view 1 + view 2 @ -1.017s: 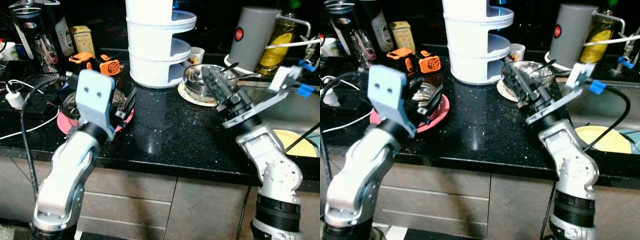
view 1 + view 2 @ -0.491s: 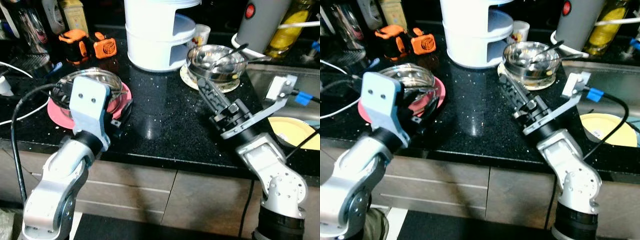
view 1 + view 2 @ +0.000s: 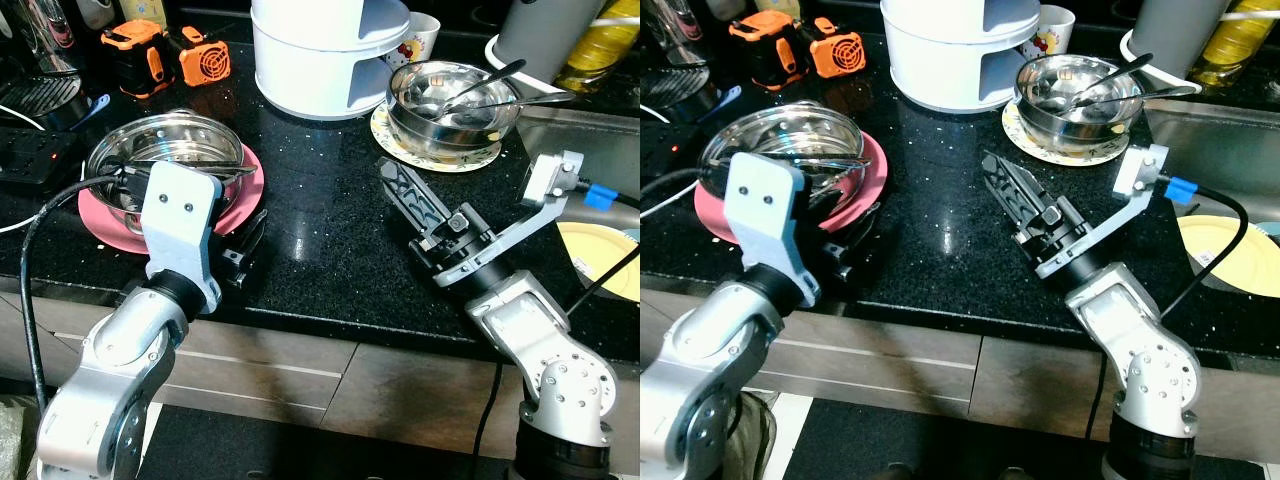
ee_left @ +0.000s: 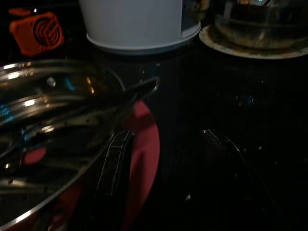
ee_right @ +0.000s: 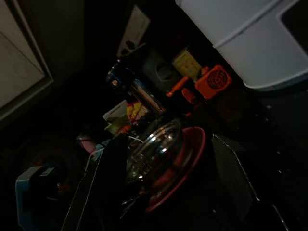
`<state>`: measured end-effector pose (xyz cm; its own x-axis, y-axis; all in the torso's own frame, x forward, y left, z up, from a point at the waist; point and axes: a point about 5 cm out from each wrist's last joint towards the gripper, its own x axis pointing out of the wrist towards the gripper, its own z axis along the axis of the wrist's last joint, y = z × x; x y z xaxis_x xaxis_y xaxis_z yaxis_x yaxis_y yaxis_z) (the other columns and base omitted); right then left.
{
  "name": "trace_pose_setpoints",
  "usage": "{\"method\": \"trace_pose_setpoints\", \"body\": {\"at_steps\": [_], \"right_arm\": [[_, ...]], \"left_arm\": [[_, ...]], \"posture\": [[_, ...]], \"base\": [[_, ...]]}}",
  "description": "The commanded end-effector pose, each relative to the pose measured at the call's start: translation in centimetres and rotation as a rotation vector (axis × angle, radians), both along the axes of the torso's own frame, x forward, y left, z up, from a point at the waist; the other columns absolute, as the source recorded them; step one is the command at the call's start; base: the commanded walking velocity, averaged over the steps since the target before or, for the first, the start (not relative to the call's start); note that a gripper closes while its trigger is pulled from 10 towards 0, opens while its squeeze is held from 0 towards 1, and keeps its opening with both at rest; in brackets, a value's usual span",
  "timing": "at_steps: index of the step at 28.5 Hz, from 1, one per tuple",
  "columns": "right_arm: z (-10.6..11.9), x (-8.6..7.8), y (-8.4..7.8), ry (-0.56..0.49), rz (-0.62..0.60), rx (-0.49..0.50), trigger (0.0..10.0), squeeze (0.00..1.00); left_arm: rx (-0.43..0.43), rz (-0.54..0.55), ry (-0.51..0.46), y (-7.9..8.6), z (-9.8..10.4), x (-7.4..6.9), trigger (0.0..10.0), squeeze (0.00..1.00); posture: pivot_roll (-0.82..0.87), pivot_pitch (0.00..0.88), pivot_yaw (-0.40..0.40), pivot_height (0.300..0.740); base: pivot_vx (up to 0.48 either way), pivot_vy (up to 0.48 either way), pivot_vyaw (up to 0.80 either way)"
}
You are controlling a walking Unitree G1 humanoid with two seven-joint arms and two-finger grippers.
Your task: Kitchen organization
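Black speckled countertop (image 3: 320, 250), cluttered at the back. Left gripper (image 3: 245, 245) low at the counter's front edge, just beside the pink plate (image 3: 240, 205); a steel bowl (image 3: 165, 150) sits on that plate with utensils lying across it. In the left wrist view the two black fingers (image 4: 113, 166) stand spread, one lying at the plate's rim under the bowl's edge, the other out over bare counter; nothing pinched between them. Right gripper (image 3: 400, 190) stretched out over the middle of the counter, fingers pointing toward the back, tips near a patterned saucer (image 3: 385, 130) but apart from it. A second steel bowl (image 3: 450, 95) rests on that saucer with a spoon (image 3: 485, 80) leaning in it. In the right wrist view its fingers (image 5: 108, 178) are parted, empty, looking across at the pink plate and bowl. Behind: white tiered container (image 3: 325, 45) at centre back, a small printed cup (image 3: 422, 35) beside it, orange and black tools (image 3: 160, 55) back left, black power strip (image 3: 30, 145) at far left. Sink (image 3: 590, 130) to the right holds a yellow plate (image 3: 600, 255).
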<state>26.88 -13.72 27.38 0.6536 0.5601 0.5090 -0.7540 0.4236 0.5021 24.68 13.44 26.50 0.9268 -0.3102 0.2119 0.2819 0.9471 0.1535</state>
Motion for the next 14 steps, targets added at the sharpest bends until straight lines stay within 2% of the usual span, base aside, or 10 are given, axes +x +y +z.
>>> {"method": "trace_pose_setpoints", "body": {"at_steps": [1, 7, 12, 14], "right_arm": [[0.4, -0.1, 0.3, -0.021, 0.023, 0.016, 10.0, 0.0], [1.2, 0.5, 0.5, -0.08, 0.039, 0.044, 10.0, 0.0], [1.4, 1.0, 0.5, -0.105, 0.044, 0.056, 10.0, 0.0], [2.1, 1.6, 0.4, -0.155, 0.049, 0.066, 10.0, 0.0]], "left_arm": [[0.002, -0.008, -0.009, -0.2, 0.2, 0.0, 10.0, 0.0], [0.029, 0.006, -0.097, 0.0, 1.8, 1.2, 10.0, 0.0], [0.031, 0.013, -0.132, 0.1, 2.4, 1.8, 10.0, 0.0], [0.038, 0.017, -0.192, 0.1, 3.5, 2.5, 10.0, 0.0]], "posture": [[0.01, 0.219, -0.024, 0.74], [0.02, 0.115, -0.021, 0.74], [0.02, 0.049, -0.019, 0.74], [0.03, 0.0, -0.018, 0.74]], "base": [[0.0, 0.0, 0.0], [0.0, 0.0, 0.0], [0.0, 0.0, 0.0], [0.0, 0.0, 0.0]]}}
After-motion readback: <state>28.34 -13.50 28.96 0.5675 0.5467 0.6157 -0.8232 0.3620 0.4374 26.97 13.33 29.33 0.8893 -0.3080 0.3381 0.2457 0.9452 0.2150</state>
